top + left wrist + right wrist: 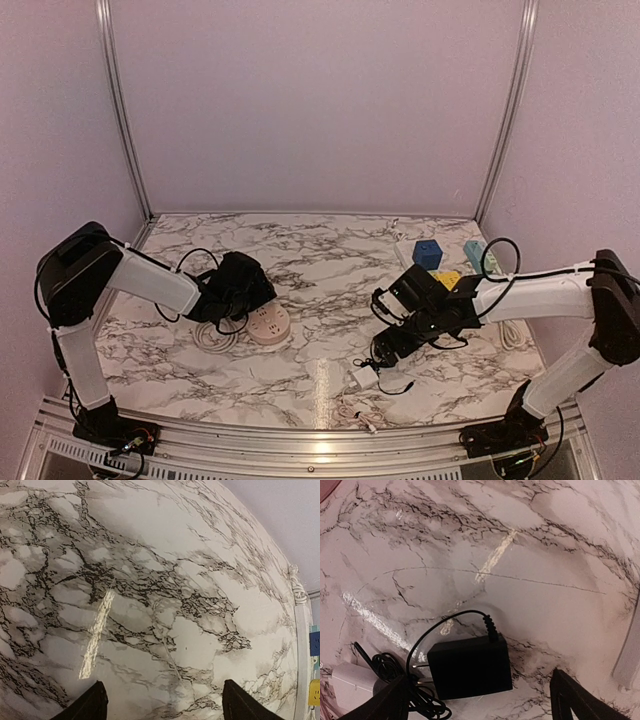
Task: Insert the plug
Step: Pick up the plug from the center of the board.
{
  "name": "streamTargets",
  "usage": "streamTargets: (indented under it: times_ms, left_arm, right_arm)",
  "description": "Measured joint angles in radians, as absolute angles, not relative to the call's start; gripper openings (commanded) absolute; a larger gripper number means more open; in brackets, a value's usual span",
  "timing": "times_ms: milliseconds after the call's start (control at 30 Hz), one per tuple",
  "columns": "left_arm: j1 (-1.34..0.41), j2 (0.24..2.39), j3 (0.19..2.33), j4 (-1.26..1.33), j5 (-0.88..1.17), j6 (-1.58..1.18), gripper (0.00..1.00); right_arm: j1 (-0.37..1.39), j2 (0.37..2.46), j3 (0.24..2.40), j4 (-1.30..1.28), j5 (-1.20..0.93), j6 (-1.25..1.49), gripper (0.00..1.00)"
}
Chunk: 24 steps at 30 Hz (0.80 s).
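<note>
A black plug adapter [470, 667] lies flat on the marble table with its two prongs pointing left and its black cord [427, 640] looping off to the left. My right gripper [485, 702] is open and sits low over it, one finger on each side, not touching. In the top view the right gripper [392, 338] hides most of the plug. A round beige power socket [268, 323] with a white coiled cable [213, 337] lies at the left. My left gripper [238, 285] hovers just behind it. It is open [167, 707] and empty, and its camera sees mostly marble.
A white adapter [347, 682] with tangled black cord lies left of the black plug, and it also shows in the top view [365, 377]. A blue box [428, 253], a yellow item [447, 278] and a teal item [474, 255] sit at the back right.
</note>
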State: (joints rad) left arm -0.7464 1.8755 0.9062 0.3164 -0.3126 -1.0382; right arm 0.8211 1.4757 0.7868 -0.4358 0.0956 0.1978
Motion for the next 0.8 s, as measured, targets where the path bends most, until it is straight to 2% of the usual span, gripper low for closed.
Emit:
streamTargets:
  times_ms: [133, 200, 233, 500, 600, 800]
  left_arm:
    - [-0.751, 1.869, 0.937, 0.253, -0.299, -1.029, 0.87]
    - [-0.754, 1.856, 0.953, 0.223, -0.295, -1.019, 0.98]
    - [-0.755, 1.842, 0.960, 0.204, -0.294, -1.010, 0.99]
    - [-0.762, 1.632, 0.965, 0.126, -0.314, -0.928, 0.99]
    - [-0.765, 1.562, 0.947, 0.114, -0.324, -0.894, 0.99]
    - [-0.805, 1.469, 0.906, 0.076, -0.353, -0.812, 0.99]
  right_arm:
    - [0.822, 1.487, 0.788, -0.439, 0.099, 0.179, 0.84]
    - [0.822, 1.502, 0.789, -0.438, 0.099, 0.171, 0.80]
    - [0.822, 1.510, 0.790, -0.438, 0.099, 0.167, 0.78]
    - [0.822, 1.558, 0.804, -0.431, 0.097, 0.144, 0.49]
    - [0.822, 1.553, 0.822, -0.432, 0.099, 0.140, 0.44]
    - [0.822, 1.473, 0.867, -0.438, 0.101, 0.117, 0.42]
